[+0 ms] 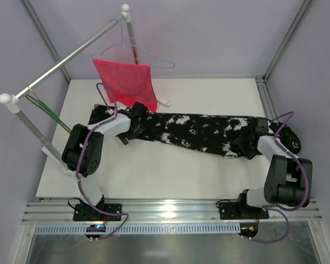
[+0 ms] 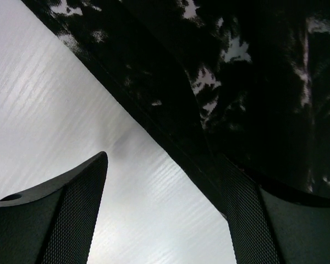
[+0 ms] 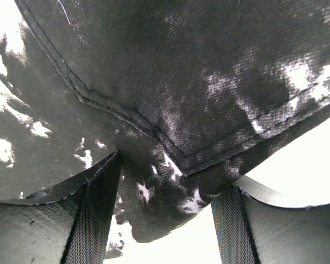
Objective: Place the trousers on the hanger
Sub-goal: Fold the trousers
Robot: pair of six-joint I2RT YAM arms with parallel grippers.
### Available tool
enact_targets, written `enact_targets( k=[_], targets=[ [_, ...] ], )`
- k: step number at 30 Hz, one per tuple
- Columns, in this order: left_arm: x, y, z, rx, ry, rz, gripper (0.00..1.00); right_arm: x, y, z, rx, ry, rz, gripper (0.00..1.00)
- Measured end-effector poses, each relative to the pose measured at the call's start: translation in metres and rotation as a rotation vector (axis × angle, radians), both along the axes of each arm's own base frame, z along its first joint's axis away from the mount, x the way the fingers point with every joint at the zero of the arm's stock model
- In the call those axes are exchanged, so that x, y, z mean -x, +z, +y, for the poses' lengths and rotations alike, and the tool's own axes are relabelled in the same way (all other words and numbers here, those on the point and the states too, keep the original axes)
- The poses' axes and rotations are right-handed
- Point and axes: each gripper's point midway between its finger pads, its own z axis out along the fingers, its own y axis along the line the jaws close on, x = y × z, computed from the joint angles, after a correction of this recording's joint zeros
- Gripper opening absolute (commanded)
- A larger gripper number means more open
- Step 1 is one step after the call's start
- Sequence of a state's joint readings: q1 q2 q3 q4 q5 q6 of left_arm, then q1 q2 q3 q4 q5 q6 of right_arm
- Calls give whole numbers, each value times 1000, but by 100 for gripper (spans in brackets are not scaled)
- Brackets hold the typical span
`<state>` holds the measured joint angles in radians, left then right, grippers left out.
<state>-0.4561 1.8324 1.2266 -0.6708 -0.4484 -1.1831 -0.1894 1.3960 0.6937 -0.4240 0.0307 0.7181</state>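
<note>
With the trousers (image 1: 192,131) lying across the desk (image 1: 170,170) from 9 to 3 o'clock and the hanger (image 1: 49,113) hanging at 11, the spread left tool (image 1: 134,124) and spread right tool (image 1: 245,143) should each bite well past the hem before lifting.

Left arm (image 1: 83,149), right arm (image 1: 286,179): black joints, white links, purple cables (image 1: 86,196). Black fingers (image 2: 55,220), mesh-textured inner faces.

- The hanger (image 1: 48,113): lower part partly hidden by the red cloth; hook too thin to make out.
- The trousers (image 1: 198,132): part near the right end covered by the right arm (image 1: 272,146); cut off by the picture edges in both wrist views.
</note>
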Motion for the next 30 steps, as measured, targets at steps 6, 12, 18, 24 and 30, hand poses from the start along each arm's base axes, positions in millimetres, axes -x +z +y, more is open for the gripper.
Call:
enact_targets(
  k=[6, 12, 18, 24, 30],
  targets=[
    [-1, -15, 6, -35, 49, 17, 70, 4, 1, 0, 16, 3, 12, 65],
    [-5, -15, 11, -57, 102, 0, 58, 11, 9, 2, 21, 10, 13, 65],
    [-6, -15, 15, -71, 140, -17, 33, 12, 30, 6, 31, 34, -35, 65],
    [-9, -14, 14, -73, 155, -30, 0, 11, 44, 12, 39, 77, -72, 65],
    [-4, -15, 16, -95, 151, -10, 0, 11, 49, 18, 47, 120, -51, 65]
  ],
)
